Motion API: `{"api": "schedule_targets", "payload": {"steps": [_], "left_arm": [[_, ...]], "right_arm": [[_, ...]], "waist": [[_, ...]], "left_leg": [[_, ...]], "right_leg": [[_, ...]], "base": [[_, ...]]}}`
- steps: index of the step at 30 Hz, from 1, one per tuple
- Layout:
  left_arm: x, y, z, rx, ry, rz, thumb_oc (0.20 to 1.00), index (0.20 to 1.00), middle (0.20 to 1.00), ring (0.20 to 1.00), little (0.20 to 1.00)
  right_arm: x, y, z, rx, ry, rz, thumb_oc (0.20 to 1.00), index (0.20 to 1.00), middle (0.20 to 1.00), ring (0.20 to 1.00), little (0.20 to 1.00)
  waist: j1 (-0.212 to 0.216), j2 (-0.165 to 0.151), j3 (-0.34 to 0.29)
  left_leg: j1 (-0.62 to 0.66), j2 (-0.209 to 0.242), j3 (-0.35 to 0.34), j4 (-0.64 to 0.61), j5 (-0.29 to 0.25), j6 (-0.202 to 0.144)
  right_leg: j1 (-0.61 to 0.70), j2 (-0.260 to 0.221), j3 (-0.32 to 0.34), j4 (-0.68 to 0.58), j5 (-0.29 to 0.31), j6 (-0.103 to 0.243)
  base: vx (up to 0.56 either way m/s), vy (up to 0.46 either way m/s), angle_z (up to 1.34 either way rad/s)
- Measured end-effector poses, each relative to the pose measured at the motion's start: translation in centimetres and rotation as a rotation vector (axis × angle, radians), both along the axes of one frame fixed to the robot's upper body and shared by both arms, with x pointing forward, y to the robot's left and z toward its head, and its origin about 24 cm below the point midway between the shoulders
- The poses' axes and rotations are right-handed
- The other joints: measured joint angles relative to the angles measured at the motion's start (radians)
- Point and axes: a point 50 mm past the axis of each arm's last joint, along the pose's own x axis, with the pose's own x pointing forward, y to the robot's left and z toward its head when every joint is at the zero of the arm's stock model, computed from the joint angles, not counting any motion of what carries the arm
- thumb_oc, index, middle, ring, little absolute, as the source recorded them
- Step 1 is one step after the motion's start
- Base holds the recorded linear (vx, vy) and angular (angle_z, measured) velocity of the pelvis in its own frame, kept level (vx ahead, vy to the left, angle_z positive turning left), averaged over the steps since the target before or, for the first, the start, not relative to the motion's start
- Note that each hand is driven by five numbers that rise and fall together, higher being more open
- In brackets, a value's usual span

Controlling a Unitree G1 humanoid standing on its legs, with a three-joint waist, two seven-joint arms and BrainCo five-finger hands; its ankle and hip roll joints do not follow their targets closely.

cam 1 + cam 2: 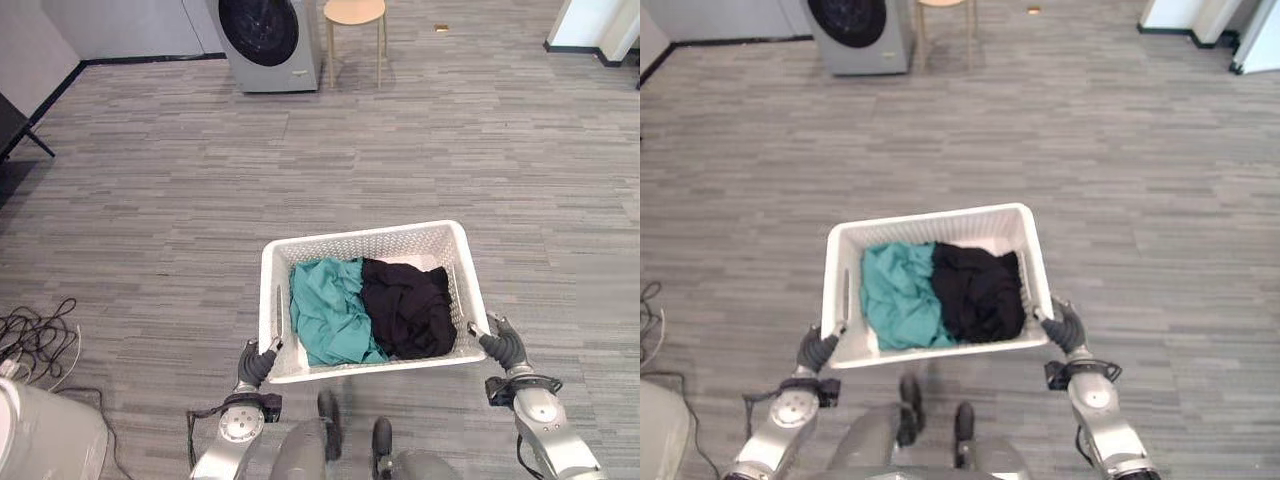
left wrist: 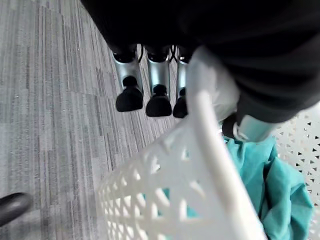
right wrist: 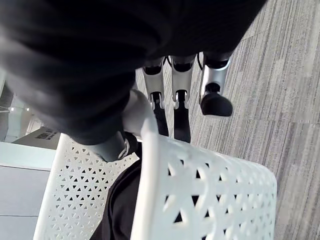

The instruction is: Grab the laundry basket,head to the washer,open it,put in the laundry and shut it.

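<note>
I'm seeing a matt white perforated plastic basket (image 1: 365, 243) holding soft crumpled teal cloth (image 1: 325, 312) and black cloth (image 1: 408, 307), over a grey streaked matt floor (image 1: 450, 140), with a pale wooden stool (image 1: 355, 14) beyond.

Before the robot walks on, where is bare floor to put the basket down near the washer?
The grey floor between the basket and the washer is bare, as is the stretch right of the stool. It is crowded beside the washer, where the stool stands, and at the near left by the loose cables. Both hands hold the basket's rim.
</note>
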Motion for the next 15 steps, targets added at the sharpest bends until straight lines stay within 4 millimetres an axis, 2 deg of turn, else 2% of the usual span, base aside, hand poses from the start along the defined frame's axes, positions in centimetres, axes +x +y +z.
{"api": "schedule_targets", "payload": {"steps": [1, 2, 4, 5, 6, 7, 8, 9, 10, 11, 12, 13, 14, 15], "left_arm": [[-0.1, 0.0, 0.0, 0.001, 0.002, 0.001, 0.200, 0.200, 0.200, 0.200, 0.200], [-0.4, 0.2, -0.2, 0.002, 0.013, 0.006, 0.200, 0.200, 0.200, 0.200, 0.200], [-1.1, 0.3, -0.7, 0.000, 0.037, 0.012, 0.200, 0.200, 0.200, 0.200, 0.200], [-1.7, 0.4, -1.0, -0.001, 0.057, 0.013, 0.200, 0.200, 0.200, 0.200, 0.200], [-1.9, 0.3, -1.1, -0.005, 0.064, 0.013, 0.200, 0.200, 0.200, 0.200, 0.200], [-1.9, 0.4, -1.2, -0.003, 0.068, 0.011, 0.200, 0.200, 0.200, 0.200, 0.200], [-1.7, 0.5, -1.3, 0.004, 0.079, 0.013, 0.200, 0.200, 0.200, 0.200, 0.200], [-1.7, 0.7, -1.2, 0.015, 0.081, -0.001, 0.200, 0.200, 0.200, 0.200, 0.200], [-1.6, 0.7, -1.0, 0.020, 0.076, -0.012, 0.200, 0.200, 0.200, 0.200, 0.200], [-1.2, 0.7, -0.6, 0.020, 0.055, -0.018, 0.200, 0.200, 0.200, 0.200, 0.200], [-0.6, 0.7, 0.0, 0.030, 0.026, -0.030, 0.200, 0.200, 0.200, 0.200, 0.200], [0.2, 0.6, 0.5, 0.029, 0.001, -0.035, 0.200, 0.200, 0.200, 0.200, 0.200], [1.0, 0.3, 1.0, 0.028, -0.031, -0.043, 0.200, 0.200, 0.200, 0.200, 0.200], [1.9, 0.3, 1.6, 0.039, -0.057, -0.056, 0.200, 0.200, 0.200, 0.200, 0.200]], "right_arm": [[0.0, 0.0, 0.0, 0.001, 0.001, 0.001, 0.200, 0.200, 0.200, 0.200, 0.200], [-0.1, 0.1, -0.2, 0.002, 0.009, 0.005, 0.200, 0.200, 0.200, 0.200, 0.200], [-0.5, 0.2, -0.5, 0.002, 0.027, 0.014, 0.200, 0.200, 0.200, 0.200, 0.200], [-1.2, 0.3, -1.0, 0.006, 0.048, 0.017, 0.200, 0.200, 0.200, 0.200, 0.200], [-1.5, 0.3, -1.1, 0.003, 0.057, 0.017, 0.200, 0.200, 0.200, 0.200, 0.200], [-1.6, 0.4, -1.2, 0.007, 0.064, 0.015, 0.200, 0.200, 0.200, 0.200, 0.200], [-1.6, 0.5, -1.4, 0.012, 0.079, 0.008, 0.200, 0.200, 0.200, 0.200, 0.200], [-1.9, 0.6, -1.4, 0.008, 0.080, 0.012, 0.200, 0.200, 0.200, 0.200, 0.200], [-2.1, 0.5, -1.1, 0.010, 0.072, 0.006, 0.200, 0.200, 0.200, 0.200, 0.200], [-2.1, 0.5, -0.8, 0.009, 0.059, 0.006, 0.200, 0.200, 0.200, 0.200, 0.200], [-1.8, 0.5, -0.2, 0.021, 0.027, -0.003, 0.200, 0.200, 0.200, 0.200, 0.200], [-1.7, 0.3, 0.1, 0.028, 0.007, -0.023, 0.200, 0.200, 0.200, 0.200, 0.200], [-1.7, 0.0, 0.2, 0.015, 0.004, -0.024, 0.200, 0.200, 0.200, 0.200, 0.200], [-1.5, -0.1, 0.3, 0.020, -0.009, -0.033, 0.200, 0.200, 0.200, 0.200, 0.200]], "waist": [[0.006, 0.005, -0.001], [0.022, 0.012, 0.002], [0.039, 0.010, -0.004], [0.037, 0.001, -0.021], [0.037, 0.008, -0.035], [0.031, 0.006, -0.037], [0.023, -0.003, -0.040], [0.017, -0.005, -0.041], [0.014, -0.012, -0.044], [0.007, -0.012, -0.043], [0.002, -0.004, -0.037], [-0.028, 0.014, -0.033], [-0.049, 0.026, -0.034], [-0.056, 0.031, -0.025]], "left_leg": [[-0.007, -0.004, -0.015, -0.038, 0.015, 0.005], [-0.043, 0.004, -0.058, -0.024, 0.043, 0.025], [-0.056, 0.002, -0.058, 0.046, 0.062, 0.048], [-0.050, -0.028, -0.043, 0.117, 0.074, 0.055], [-0.033, -0.030, -0.034, 0.101, 0.091, 0.075], [-0.006, -0.037, -0.033, 0.091, 0.163, 0.133], [0.055, -0.050, -0.026, 0.064, 0.142, 0.165], [0.108, -0.057, -0.031, 0.027, 0.152, 0.161], [0.145, -0.076, -0.042, 0.011, 0.152, 0.162], [0.166, -0.085, -0.046, 0.010, 0.131, 0.188], [0.243, -0.101, -0.089, -0.012, 0.058, 0.209], [0.289, -0.109, -0.135, -0.042, 0.063, 0.200], [0.307, -0.108, -0.173, -0.044, 0.038, 0.207], [0.340, -0.105, -0.196, -0.055, 0.046, 0.184]], "right_leg": [[0.010, 0.014, 0.006, 0.003, 0.002, -0.002], [0.054, 0.040, 0.039, 0.002, -0.026, 0.003], [0.109, 0.041, 0.060, -0.006, -0.058, 0.010], [0.161, 0.025, 0.070, -0.010, -0.114, 0.029], [0.171, 0.027, 0.080, 0.018, -0.139, 0.032], [0.167, 0.021, 0.088, 0.075, -0.162, 0.051], [0.081, -0.006, 0.085, 0.307, -0.179, 0.078], [-0.013, -0.039, 0.049, 0.547, -0.187, 0.111], [-0.057, -0.074, 0.043, 0.625, -0.208, 0.119], [-0.084, -0.096, 0.046, 0.655, -0.212, 0.123], [-0.185, -0.146, 0.027, 0.806, -0.212, 0.122], [-0.237, -0.152, 0.016, 0.837, -0.221, 0.112], [-0.298, -0.133, 0.013, 0.835, -0.222, 0.114], [-0.356, -0.119, 0.005, 0.793, -0.224, 0.116]], "base": [[0.51, 0.099, -0.58], [0.36, 0.073, -0.59], [0.57, 0.162, -0.66], [0.54, 0.217, -0.52], [0.46, 0.214, -0.43], [0.38, 0.195, -0.39], [0.41, 0.195, -0.30], [0.41, 0.181, -0.21], [0.45, 0.178, -0.12], [0.54, 0.176, -0.38], [0.41, 0.123, 0.05], [0.42, 0.082, 0.30], [0.33, 0.016, 0.84], [0.47, 0.005, 0.54]]}}
